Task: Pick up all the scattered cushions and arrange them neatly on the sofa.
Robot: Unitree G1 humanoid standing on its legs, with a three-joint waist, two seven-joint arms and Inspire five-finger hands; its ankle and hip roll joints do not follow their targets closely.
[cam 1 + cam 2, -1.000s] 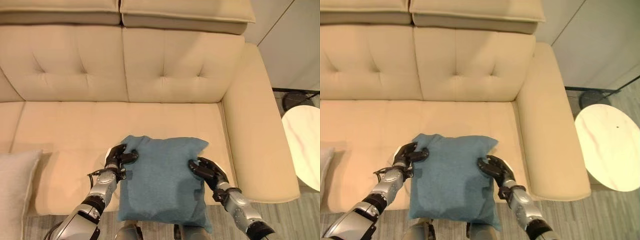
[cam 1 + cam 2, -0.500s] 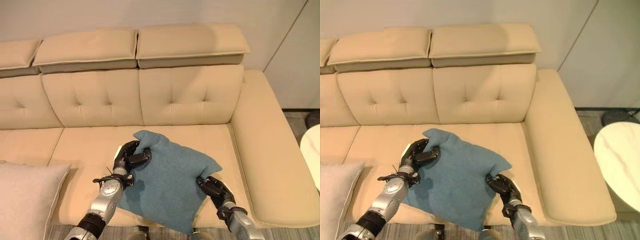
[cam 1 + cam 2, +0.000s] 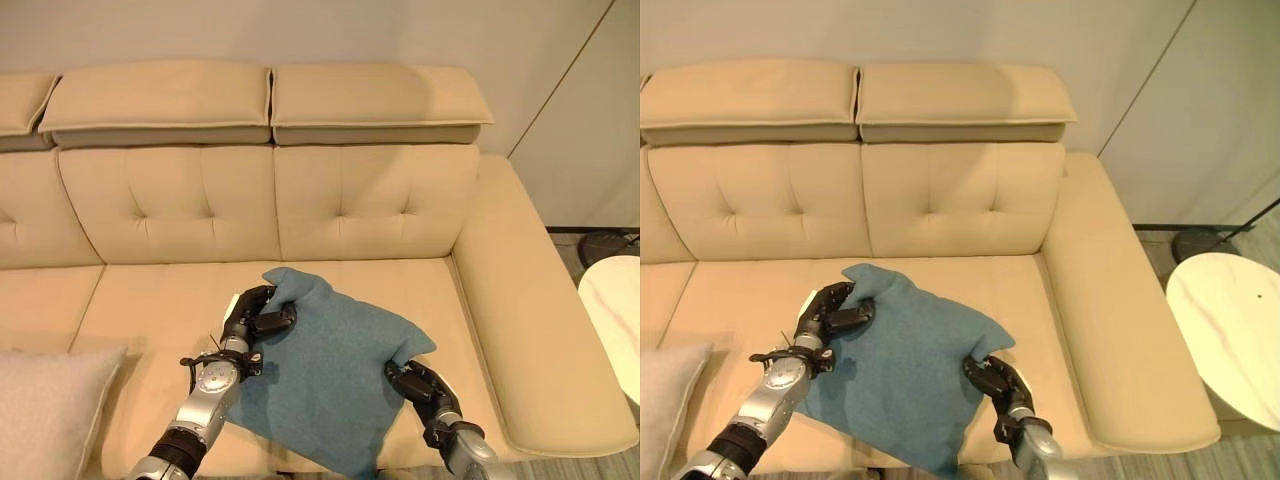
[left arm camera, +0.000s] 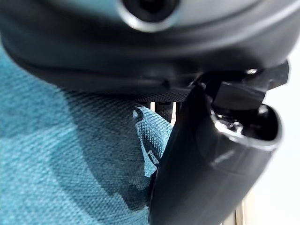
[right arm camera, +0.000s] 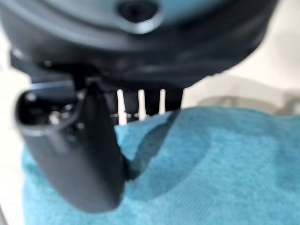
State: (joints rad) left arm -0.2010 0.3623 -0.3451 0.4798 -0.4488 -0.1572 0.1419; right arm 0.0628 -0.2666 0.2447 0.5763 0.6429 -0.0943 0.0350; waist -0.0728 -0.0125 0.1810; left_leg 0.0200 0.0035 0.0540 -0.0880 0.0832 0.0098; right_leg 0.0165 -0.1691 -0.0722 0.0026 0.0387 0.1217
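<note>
beige tufted sofa (image 3: 370,200) across the scene, with three raised headrests along the top of its back and a broad armrest at the robot's right. round pale side table (image 3: 1230,335) on the floor beyond that armrest, well apart from the cushions. teal cushion (image 3: 335,370) lying tilted on the seat, near the armrest end, one corner pointing toward the backrest, the lowest corner reaching the seat's front edge. light grey cushion (image 3: 45,410) at the robot's far left, resting against the seat front, well apart from the teal one. left hand (image 3: 255,318) clamped on the teal cushion's upper left corner, fingers and thumb curled round the fabric; in the left wrist view, thumb pressed into the teal weave (image 4: 70,178). right hand (image 3: 418,385) gripping the cushion's right corner from below, fingers curled on the cloth; in the right wrist view, thumb laid on the teal surface (image 5: 211,168), fingers behind the edge.
</note>
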